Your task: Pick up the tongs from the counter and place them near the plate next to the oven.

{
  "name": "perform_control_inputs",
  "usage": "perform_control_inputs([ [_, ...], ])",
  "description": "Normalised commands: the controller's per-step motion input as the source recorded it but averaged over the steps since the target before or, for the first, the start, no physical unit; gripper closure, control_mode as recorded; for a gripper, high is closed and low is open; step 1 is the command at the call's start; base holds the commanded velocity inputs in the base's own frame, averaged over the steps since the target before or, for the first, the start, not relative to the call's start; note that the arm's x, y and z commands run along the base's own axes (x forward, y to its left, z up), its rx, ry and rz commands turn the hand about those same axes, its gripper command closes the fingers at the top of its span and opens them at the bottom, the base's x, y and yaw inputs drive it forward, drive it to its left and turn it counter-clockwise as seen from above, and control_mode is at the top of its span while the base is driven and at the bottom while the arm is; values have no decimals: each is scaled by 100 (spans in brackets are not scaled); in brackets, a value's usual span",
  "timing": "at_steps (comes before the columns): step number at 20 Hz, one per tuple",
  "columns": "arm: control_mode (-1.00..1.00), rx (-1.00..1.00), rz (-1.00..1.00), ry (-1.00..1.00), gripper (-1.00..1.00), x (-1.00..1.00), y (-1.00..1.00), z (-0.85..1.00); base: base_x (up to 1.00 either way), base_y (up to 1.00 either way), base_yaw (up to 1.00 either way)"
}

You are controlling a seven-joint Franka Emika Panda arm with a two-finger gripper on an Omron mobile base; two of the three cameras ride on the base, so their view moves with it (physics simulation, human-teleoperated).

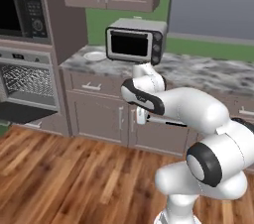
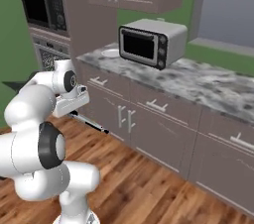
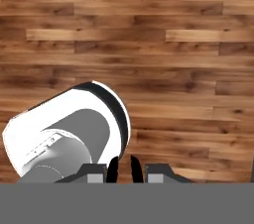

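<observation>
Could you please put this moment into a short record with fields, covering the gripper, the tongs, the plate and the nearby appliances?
gripper: shut on the tongs, pointing down at the wood floor
tongs: held level in front of the lower cabinets, off the counter
plate: on the counter's left end, beside the toaster oven
oven: left of the counter, door open
microwave: above the oven

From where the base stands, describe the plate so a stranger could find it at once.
Start at the marbled countertop over the taupe cabinets, and find the boxy silver toaster oven standing on it. The plate lies flat on the stone just beside that toaster oven, on the side toward the built-in wall oven. It is the small round white disc, far lower than the box next to it.
</observation>
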Motion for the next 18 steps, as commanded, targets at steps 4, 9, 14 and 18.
perform_control_inputs([
  [4, 100, 0, 0, 0, 100, 0, 0, 0, 92, 34, 0],
  [9, 100, 0, 0, 0, 100, 0, 0, 0, 93, 29, 0],
  [14, 100, 0, 0, 0, 100, 0, 0, 0, 90, 30, -1],
  [18, 100, 0, 0, 0, 100, 0, 0, 0, 87, 34, -5],
])
